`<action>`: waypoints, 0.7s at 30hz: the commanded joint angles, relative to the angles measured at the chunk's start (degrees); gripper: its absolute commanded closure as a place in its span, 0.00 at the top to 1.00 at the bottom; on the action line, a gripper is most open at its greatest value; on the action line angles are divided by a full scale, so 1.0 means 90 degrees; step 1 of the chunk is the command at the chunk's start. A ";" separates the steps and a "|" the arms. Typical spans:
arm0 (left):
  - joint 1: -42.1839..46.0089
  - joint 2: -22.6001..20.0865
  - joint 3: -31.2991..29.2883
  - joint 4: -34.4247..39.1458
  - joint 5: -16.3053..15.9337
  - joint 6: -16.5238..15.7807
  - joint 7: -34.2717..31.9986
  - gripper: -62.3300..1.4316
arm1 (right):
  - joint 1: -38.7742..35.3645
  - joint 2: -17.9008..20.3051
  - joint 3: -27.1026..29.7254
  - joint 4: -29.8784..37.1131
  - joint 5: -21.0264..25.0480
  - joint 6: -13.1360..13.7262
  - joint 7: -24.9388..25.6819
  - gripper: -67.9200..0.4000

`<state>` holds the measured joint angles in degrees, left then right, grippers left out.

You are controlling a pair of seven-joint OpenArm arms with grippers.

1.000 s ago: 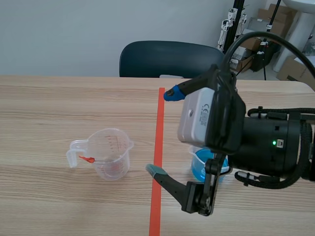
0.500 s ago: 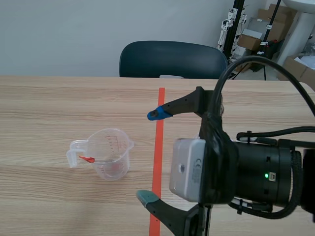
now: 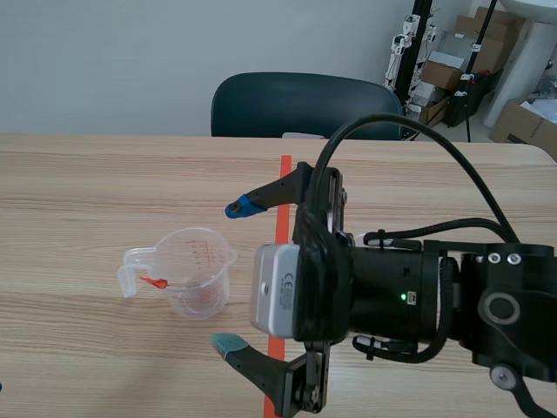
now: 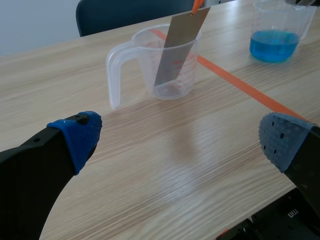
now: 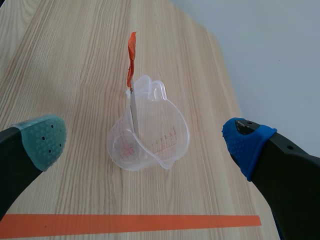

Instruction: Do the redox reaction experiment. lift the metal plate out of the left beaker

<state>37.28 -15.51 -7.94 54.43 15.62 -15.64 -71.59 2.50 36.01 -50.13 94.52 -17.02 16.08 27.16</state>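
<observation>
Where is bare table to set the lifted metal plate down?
Bare table lies between the left gripper and the clear beaker, and beyond the beaker toward the chair. Crowded past the tape line, where the right arm and blue beaker are.

Here's the pale wooden table (image 3: 87,174), and on it, left of the orange tape line (image 3: 280,226), stands the clear plastic beaker with a handle (image 3: 198,272), the handle on its left. The thin metal plate (image 5: 133,107) stands inside, tilted against the rim. The right gripper (image 3: 232,278) sits just right of it, past the tape, one finger far, one near. The left gripper (image 4: 181,139) is on the beaker's near side, apart. The second clear beaker holding blue liquid (image 4: 274,35) stands right of the tape, well apart. The dark chair (image 3: 300,104) is behind the far edge.
</observation>
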 commanded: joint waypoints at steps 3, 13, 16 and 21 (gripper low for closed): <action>0.0017 0.0151 -0.0046 -0.0027 -0.0083 0.0012 -0.0435 1.00 | 0.0240 -0.0138 -0.0192 -0.0063 -0.0279 -0.0029 0.0243 1.00; 0.0019 0.0170 -0.0049 -0.0090 -0.0095 0.0131 -0.0678 1.00 | 0.0376 -0.0464 -0.0423 -0.0381 -0.1066 -0.0219 0.0721 1.00; 0.0019 0.0170 -0.0049 -0.0090 -0.0136 0.0131 -0.0777 1.00 | 0.0546 -0.0585 -0.0529 -0.0559 -0.1069 -0.0277 0.0743 1.00; 0.0017 0.0170 -0.0053 -0.0090 -0.0233 0.0182 -0.0787 1.00 | 0.0767 -0.0794 -0.0648 -0.0835 -0.1090 -0.0313 0.0765 1.00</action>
<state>37.28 -13.65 -7.94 52.90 14.52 -13.93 -77.87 8.36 29.19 -55.77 86.59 -27.22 13.78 33.26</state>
